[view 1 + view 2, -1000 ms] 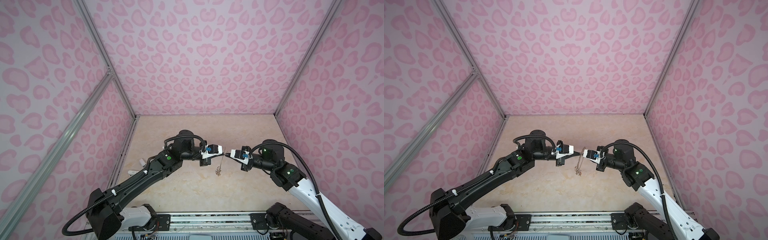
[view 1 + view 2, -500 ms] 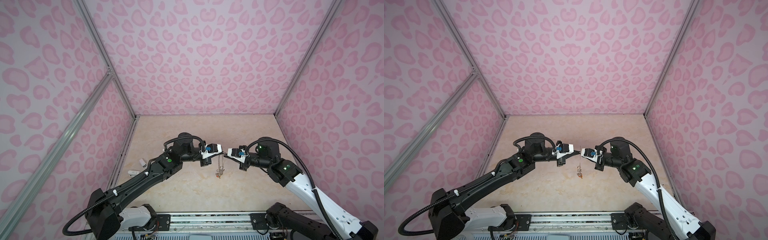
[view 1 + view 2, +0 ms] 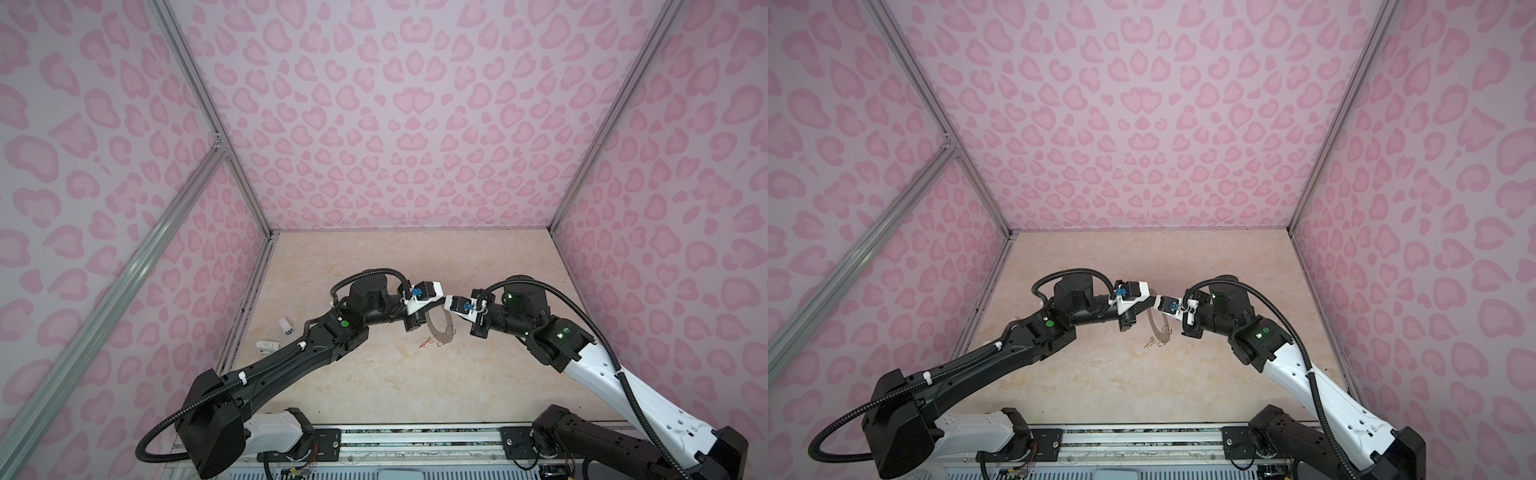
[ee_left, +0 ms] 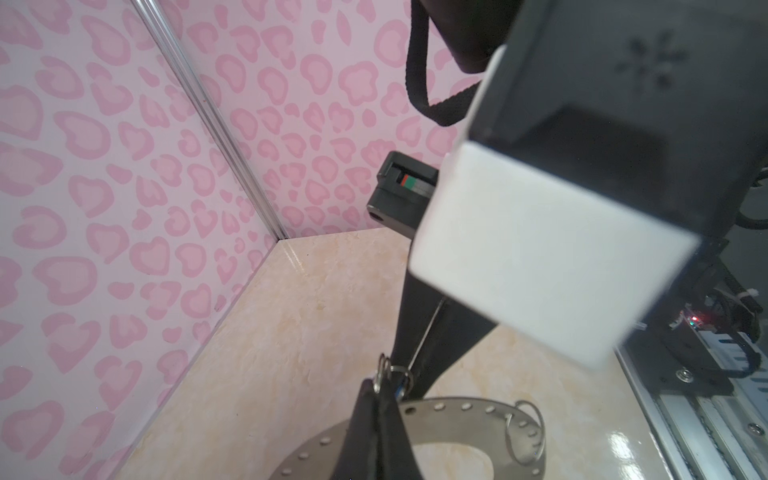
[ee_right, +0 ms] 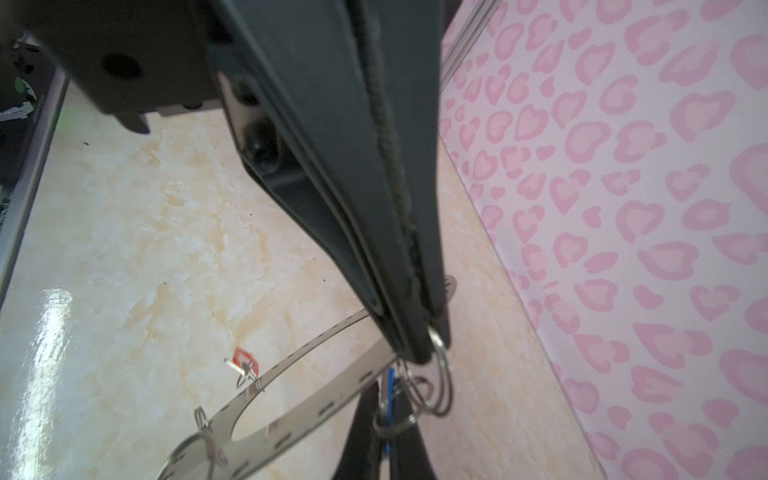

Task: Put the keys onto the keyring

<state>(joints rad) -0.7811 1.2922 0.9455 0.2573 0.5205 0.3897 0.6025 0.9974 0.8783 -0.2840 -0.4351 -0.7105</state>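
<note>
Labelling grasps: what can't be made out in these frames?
- Blue plastic key tag: right wrist view, only a sliver; left gripper covers it.
- Large flat grey metal keyring disc: left wrist view, cut by frame edge.
- Small orange-red key tag: a top view, too small to judge attachment.

Both arms rise from the lower corners of the frame and meet just below centre, over the pale marbled worktop point(image 3: 1100, 386). The left hand point(image 3: 1148, 306) and right hand point(image 3: 1166, 323) are tip to tip, both closed. The grey keyring point(image 3: 1155, 328) hangs tilted between them, clear of the worktop, with small wire rings point(image 3: 1168, 331) at its right edge. An orange-tinted key set point(image 3: 1149, 343) lies just to its lower left.
</note>
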